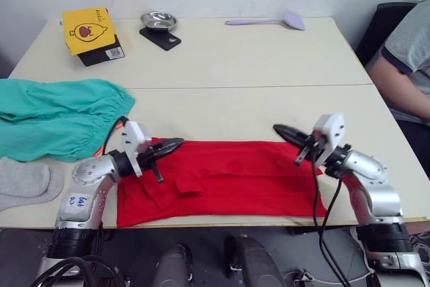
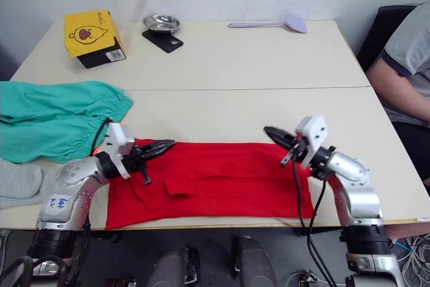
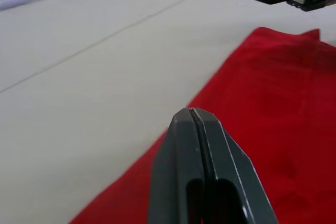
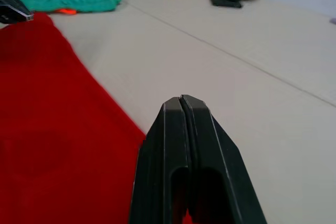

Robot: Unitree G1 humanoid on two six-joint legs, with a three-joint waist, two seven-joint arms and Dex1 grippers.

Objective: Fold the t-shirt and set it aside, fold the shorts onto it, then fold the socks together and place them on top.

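Observation:
The red t-shirt (image 1: 228, 179) lies flat as a long folded band along the table's near edge. My left gripper (image 1: 176, 143) is shut, its tip just over the shirt's far left corner, with nothing seen between the fingers. My right gripper (image 1: 277, 128) is also shut, hovering just beyond the far right corner. In the wrist views both sets of fingers (image 3: 195, 129) (image 4: 181, 114) are pressed together above the red cloth. To the left, the teal shorts (image 1: 60, 115) lie bunched, with a bit of orange drawstring (image 1: 121, 123) showing. The grey socks (image 1: 23, 183) rest at the near left edge.
At the back of the table (image 1: 255, 65) are a yellow box (image 1: 89, 30), a metal bowl (image 1: 158, 20) on a black base and a purple spatula (image 1: 269, 21). A person (image 1: 406, 65) sits at the right edge beside a black chair (image 1: 383, 28).

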